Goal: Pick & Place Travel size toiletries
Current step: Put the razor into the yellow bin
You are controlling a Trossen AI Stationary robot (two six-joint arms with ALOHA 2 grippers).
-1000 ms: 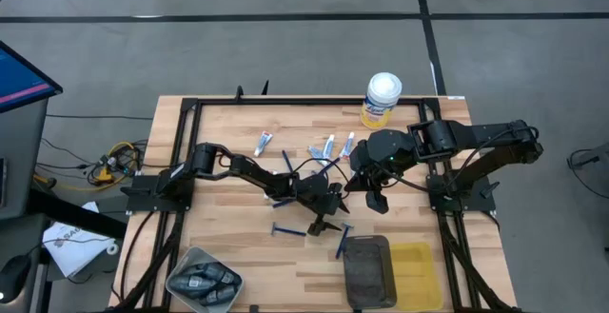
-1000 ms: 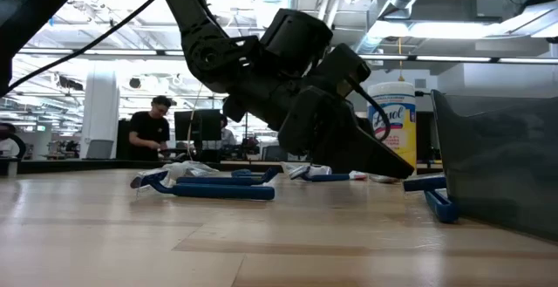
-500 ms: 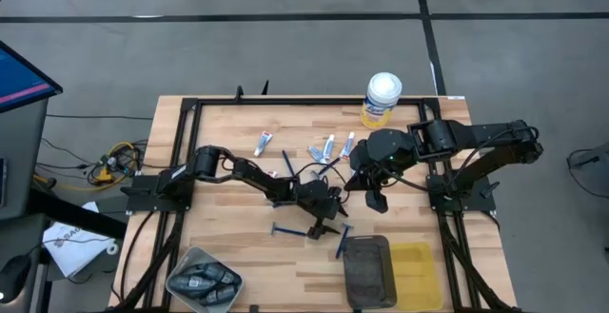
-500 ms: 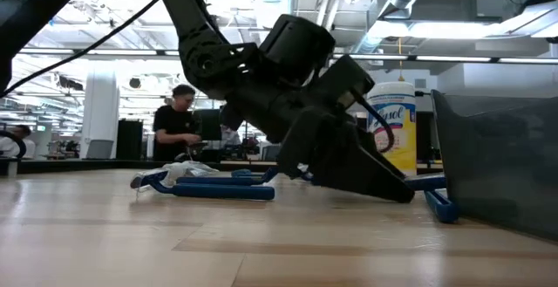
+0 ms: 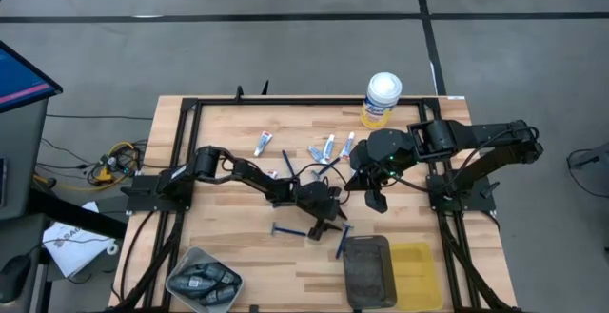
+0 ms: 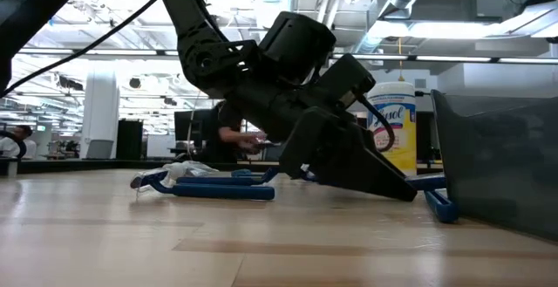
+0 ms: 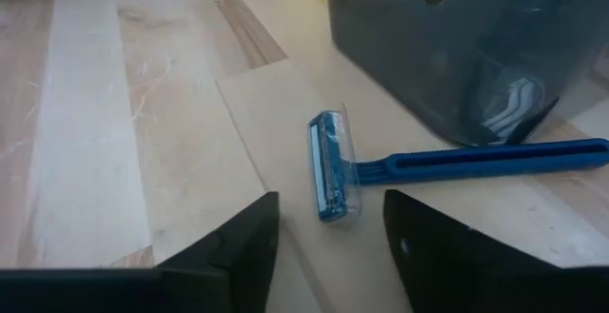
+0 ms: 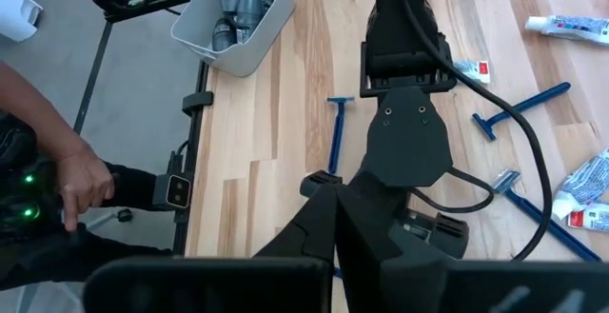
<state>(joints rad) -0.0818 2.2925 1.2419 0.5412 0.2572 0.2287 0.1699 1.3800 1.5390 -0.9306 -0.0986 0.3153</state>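
Left tool (image 7: 328,232) astride one razor (image 7: 335,166)

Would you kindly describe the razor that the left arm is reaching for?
Find the grey bin at the table's near edge. By its corner lies a blue razor, between the left gripper's fingers. Unlike the other razors, it nearly touches the bin.

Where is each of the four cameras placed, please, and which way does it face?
High: overhead, straight down; both arms and the table show.
Low: table height, level; left pincer fills the middle.
Left wrist: past its own fingers at a blue razor beside the grey bin.
Right wrist: down on the left arm.
Shared: that razor in high and left wrist views.
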